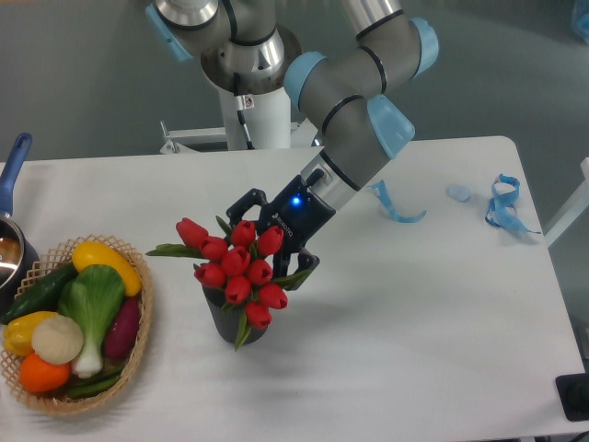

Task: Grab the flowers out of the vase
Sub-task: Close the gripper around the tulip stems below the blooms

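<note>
**Reach done, grasp and lift still to come**

We see the bunch of red closed-bud tulips w/ long green leaves [241, 267] sitting in the small dark grey cylindrical vase [224, 320], which stands upright on the white table [414, 331], roughly centre-left. So the flowers aren't out yet; nothing is lifted.

Our black two-finger gripper [272, 241] is right at the bunch's upper right side, angled down-left. Its jaws are spread wide: one finger shows above the top buds, the other pokes out lower right, beside a green leaf. The buds on that side sit between or just in front of the fingers, but we can't tell if either finger actually touches a bud or stem. No clamp on anything as far as we can see.

Our read on progress, approx:
- approach: done or nearly so
- closing on the bunch: not done
- lifting it clear of the vase: not done

The grip looks set on the heads, not the stems, so there is some risk of buds slipping or the vase tipping when pulled.

Elsewhere: a woven wicker basket of coloured vegetables [138, 354] at far left, well apart, and blue ribbon bits [502, 204] at the right edge. Neither is in the way.
</note>
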